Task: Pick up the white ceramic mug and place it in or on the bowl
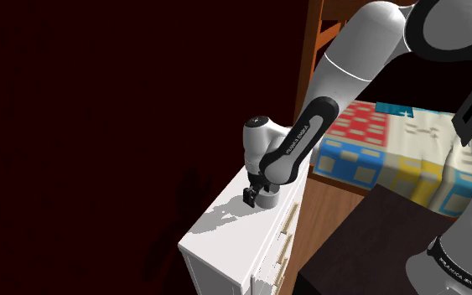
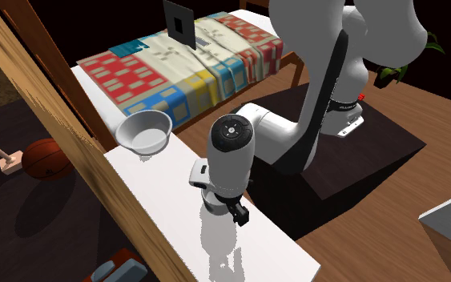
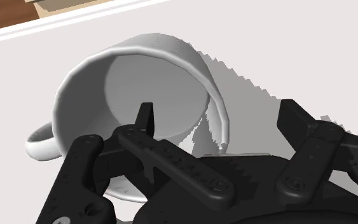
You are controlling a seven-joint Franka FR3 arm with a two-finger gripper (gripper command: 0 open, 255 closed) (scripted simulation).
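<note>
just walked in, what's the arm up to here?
The Franka's gripper is at the white mug, which stands upright on the white dresser top. Its fingers are open and straddle the mug's wall, one inside the rim and one outside, so nothing is clasped yet. The bowl sits empty further along the same top.

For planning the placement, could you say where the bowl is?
Second exterior view: the shallow white bowl sits on the white dresser top beside the patchwork bed, up-left of the black pincer.
</note>
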